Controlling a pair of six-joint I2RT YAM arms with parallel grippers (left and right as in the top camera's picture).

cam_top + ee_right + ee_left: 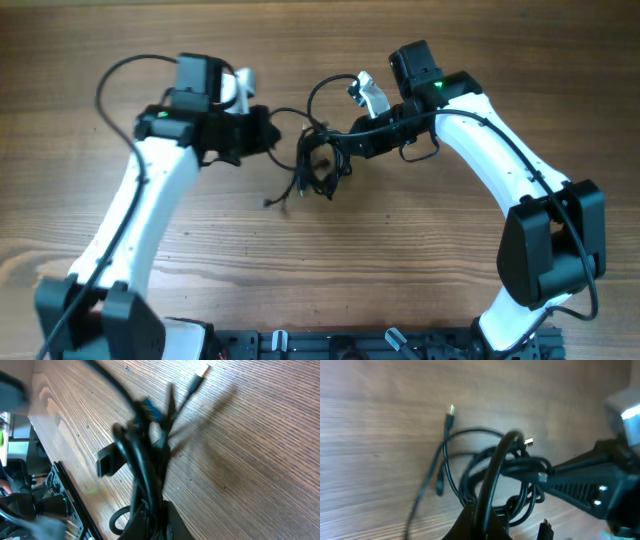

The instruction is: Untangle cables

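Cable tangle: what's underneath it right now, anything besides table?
Only bare wood table shows beneath the cable tangle; the right wrist view catches its shadow on the wood. The patch directly under the densest knot is covered, so that spot cannot be checked.

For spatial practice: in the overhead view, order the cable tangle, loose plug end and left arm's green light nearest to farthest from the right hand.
1. cable tangle, held by the right hand
2. loose plug end, lower left
3. left arm's green light, far left

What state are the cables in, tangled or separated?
Tangled: the cables form one knotted bundle of overlapping loops, with a few plug ends trailing loose.
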